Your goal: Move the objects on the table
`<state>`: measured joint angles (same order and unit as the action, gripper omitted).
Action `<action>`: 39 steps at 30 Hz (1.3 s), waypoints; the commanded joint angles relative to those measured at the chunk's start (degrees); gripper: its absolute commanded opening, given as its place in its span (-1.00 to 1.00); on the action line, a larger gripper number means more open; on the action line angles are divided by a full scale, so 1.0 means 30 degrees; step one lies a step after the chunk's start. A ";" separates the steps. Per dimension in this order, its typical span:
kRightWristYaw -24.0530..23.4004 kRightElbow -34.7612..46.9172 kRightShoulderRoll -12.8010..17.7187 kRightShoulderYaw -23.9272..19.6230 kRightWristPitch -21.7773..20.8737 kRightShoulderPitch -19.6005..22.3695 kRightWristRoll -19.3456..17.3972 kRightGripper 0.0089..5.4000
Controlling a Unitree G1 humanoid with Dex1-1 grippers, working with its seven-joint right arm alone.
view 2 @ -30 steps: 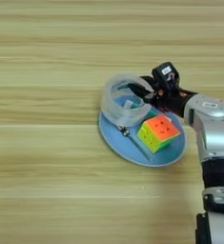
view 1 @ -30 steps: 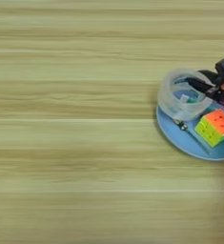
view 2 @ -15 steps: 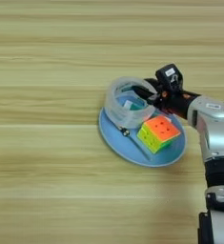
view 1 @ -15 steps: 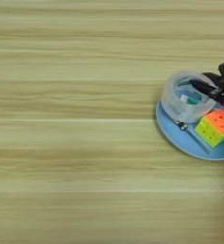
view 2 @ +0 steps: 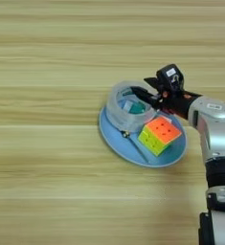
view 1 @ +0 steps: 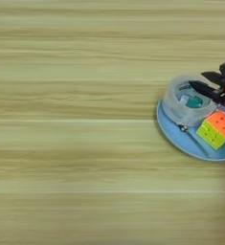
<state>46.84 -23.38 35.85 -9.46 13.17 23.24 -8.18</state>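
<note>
Your right gripper [view 2: 145, 90] came in from the right edge on the silver forearm [view 2: 214, 124] and sat at the far-right rim of the tape roll [view 2: 129, 105]. Jaws were apart: one black finger reached over the roll's rim toward its hollow centre, the other pointed just above and outside the rim. You couldn't tell from these views whether either finger actually touched the roll wall. The tape roll lay flat on the left, far part of the blue oval plate [view 2: 118, 143], with something teal showing inside its hole. The puzzle cube [view 2: 160, 135] sat on the same plate, just right of and nearer than the roll, orange face up, yellow-green face toward the camera; it looked close to or touching the roll. A small dark bit lay on the plate at the roll's near edge. Plate sat right of centre on the table [view 1: 61, 143].
</note>
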 commanded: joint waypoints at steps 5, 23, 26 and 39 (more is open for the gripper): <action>-0.0441 0.0594 0.0914 -0.0480 -0.0680 0.1622 -0.0173 0.22; -0.0512 0.0846 0.0814 -0.0551 -0.0766 0.1638 -0.0313 0.90; -0.0507 0.0803 0.0800 -0.0552 -0.0814 0.1660 -0.0317 1.00; -0.0512 0.0649 0.0762 -0.0525 -0.1012 0.1718 -0.0326 1.00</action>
<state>46.72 -23.37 35.78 -9.58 11.90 23.76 -8.50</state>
